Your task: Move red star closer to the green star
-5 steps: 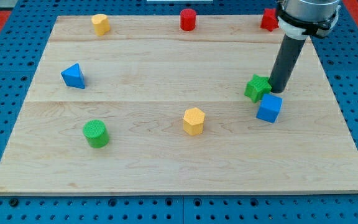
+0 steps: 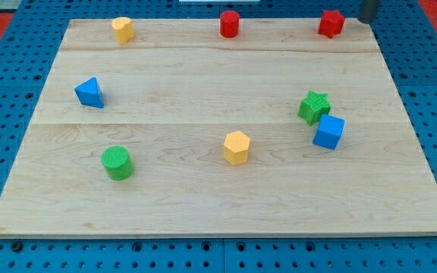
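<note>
The red star [image 2: 330, 23] lies at the board's top edge, toward the view's right. The green star [image 2: 314, 106] lies well below it, at the right of the board, touching or nearly touching a blue cube [image 2: 328, 132] at its lower right. My tip [image 2: 367, 20] shows only as a short dark stub at the view's top edge, just right of the red star and apart from it, beyond the board's corner.
A red cylinder [image 2: 229, 23] and a yellow block [image 2: 123, 29] sit along the top edge. A blue triangle [image 2: 89, 92] is at the left, a green cylinder [image 2: 117, 163] at the lower left, and a yellow hexagon [image 2: 236, 147] near the middle.
The rod has left its place beside the green star and moved up to the top right corner, right of the red star. No block has moved.
</note>
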